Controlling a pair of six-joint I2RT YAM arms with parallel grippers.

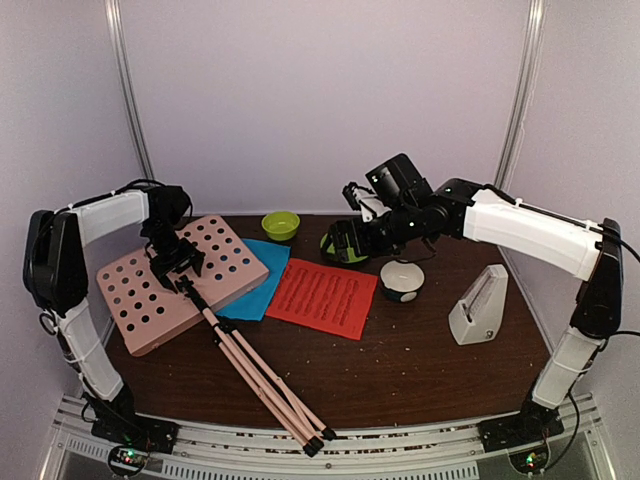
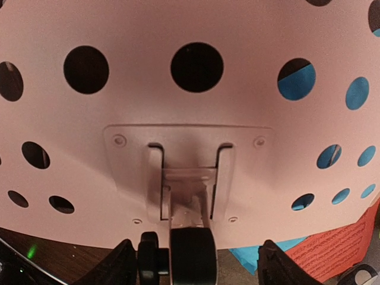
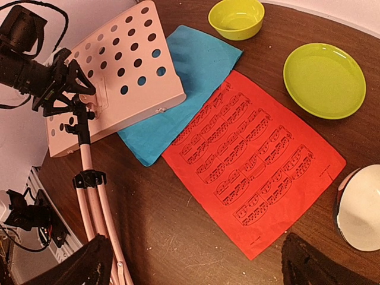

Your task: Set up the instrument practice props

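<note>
Pale pink music stand laid flat, left of the red music sheet.
The left gripper is held at the stand's desk bracket, fingers spread either side of the black knob. The right gripper is held behind the red sheet, fingers spread wide around nothing. The blue music sheet is partly covered by the desk just left of it, and the metronome is stood well to its right.

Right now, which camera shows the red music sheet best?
Right wrist: the whole red sheet lies flat, print clear. Top external shows the sheet whole but small; left wrist catches only a corner at lower right.
</note>
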